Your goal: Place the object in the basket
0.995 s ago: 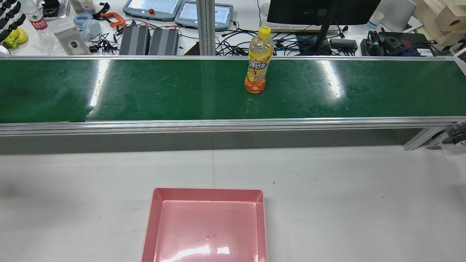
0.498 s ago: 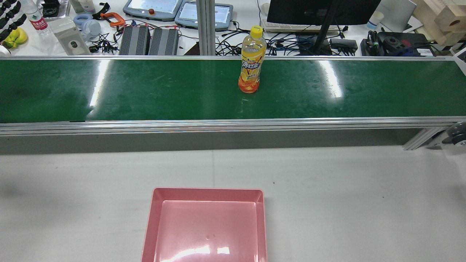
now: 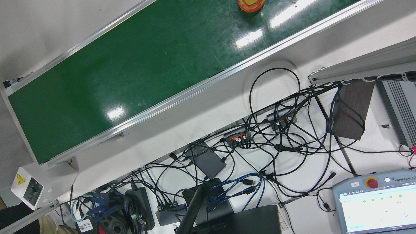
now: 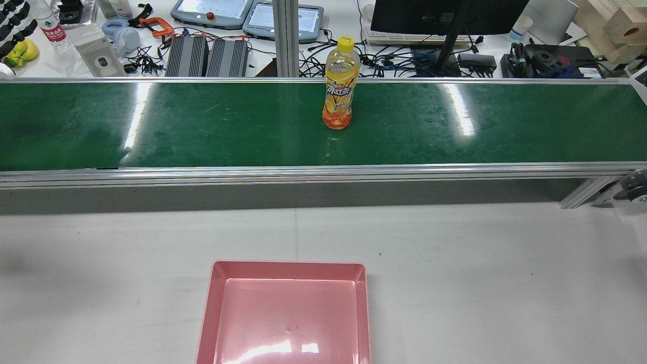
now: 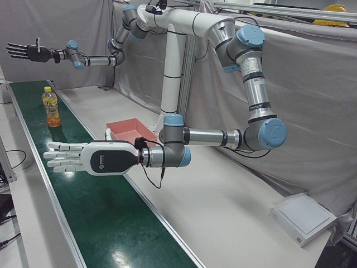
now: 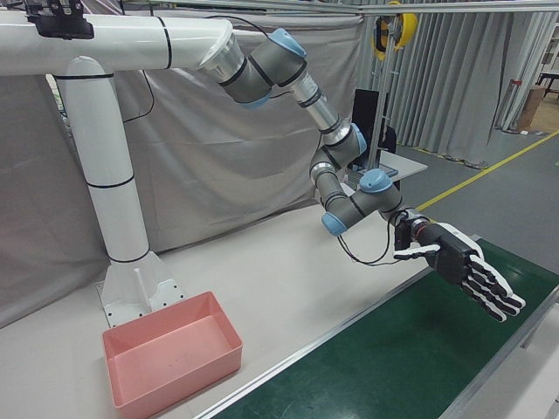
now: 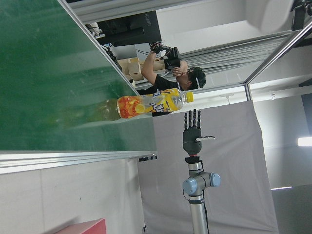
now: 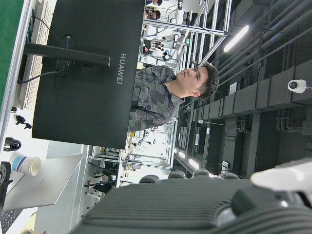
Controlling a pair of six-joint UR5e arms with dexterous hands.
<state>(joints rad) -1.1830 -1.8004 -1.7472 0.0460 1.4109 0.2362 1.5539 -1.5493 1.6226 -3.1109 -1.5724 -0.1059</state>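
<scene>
Now, bottle: we see the orange drink bottle (image 4: 338, 83) standing upright on the green conveyor belt (image 4: 202, 126), yellow cap on top, roughly mid-length of the belt and toward its far edge in the rear view.
Bottle, other views: we find it upright on the belt in the left-front view (image 5: 51, 108), and only its base shows at the top edge of the front view (image 3: 251, 4).
Basket: we see the pink basket (image 4: 285, 269) on the white table (image 4: 455, 278), on the robot's side of the belt and well apart from the bottle; nothing lies in it.
Left hand: we see the left hand (image 5: 83, 159) held flat over the belt with its fingers straight and spread, holding nothing, well short of the bottle.
Right hand: we see the right hand (image 6: 463, 271) stretched out above the belt, fingers extended and fanned apart, holding nothing; the left hand view shows it beyond the bottle (image 7: 192, 129).
Right hand view: we make out a monitor (image 8: 87, 73), not the bottle.
</scene>
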